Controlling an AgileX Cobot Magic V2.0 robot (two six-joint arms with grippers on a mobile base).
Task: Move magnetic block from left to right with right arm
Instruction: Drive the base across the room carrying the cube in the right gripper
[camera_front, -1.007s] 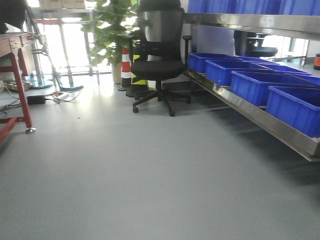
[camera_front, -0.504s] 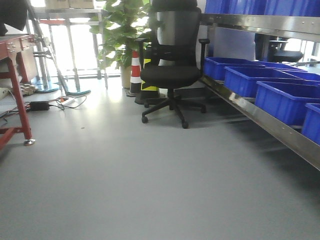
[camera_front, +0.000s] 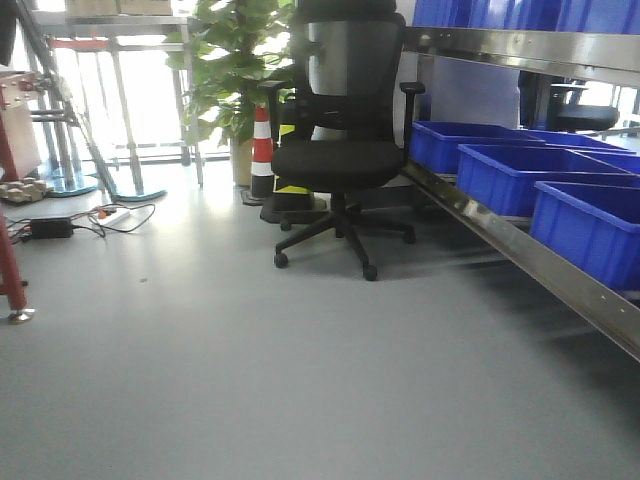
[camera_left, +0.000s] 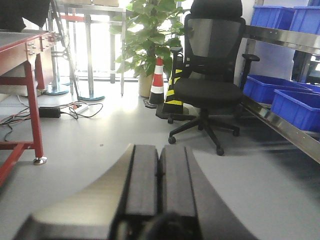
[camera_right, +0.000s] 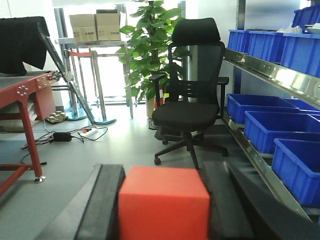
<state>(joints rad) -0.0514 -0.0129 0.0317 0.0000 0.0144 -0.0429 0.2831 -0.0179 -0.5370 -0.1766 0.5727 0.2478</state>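
Note:
In the right wrist view the magnetic block (camera_right: 164, 202), a bright-red cube, fills the space between the two dark fingers of my right gripper (camera_right: 165, 172), which is shut on it. The left finger (camera_right: 105, 205) presses its left face and the right finger (camera_right: 225, 200) its right face. The cube is held up off the floor, facing the room. My left gripper (camera_left: 159, 152) is shut in the left wrist view, its two dark pads pressed together with nothing between them. Neither arm nor the block shows in the front-facing view.
A black office chair (camera_front: 345, 150) stands ahead on the grey floor, with a traffic cone (camera_front: 262, 150) and potted plant (camera_front: 235, 70) behind. Blue bins (camera_front: 590, 235) line a steel shelf on the right. A red-legged table (camera_left: 25, 65) and floor cables (camera_front: 90, 220) lie left.
The front-facing view has shifted: the chair drew nearer and the red table slid towards the left edge, so the base has moved forward and turned slightly.

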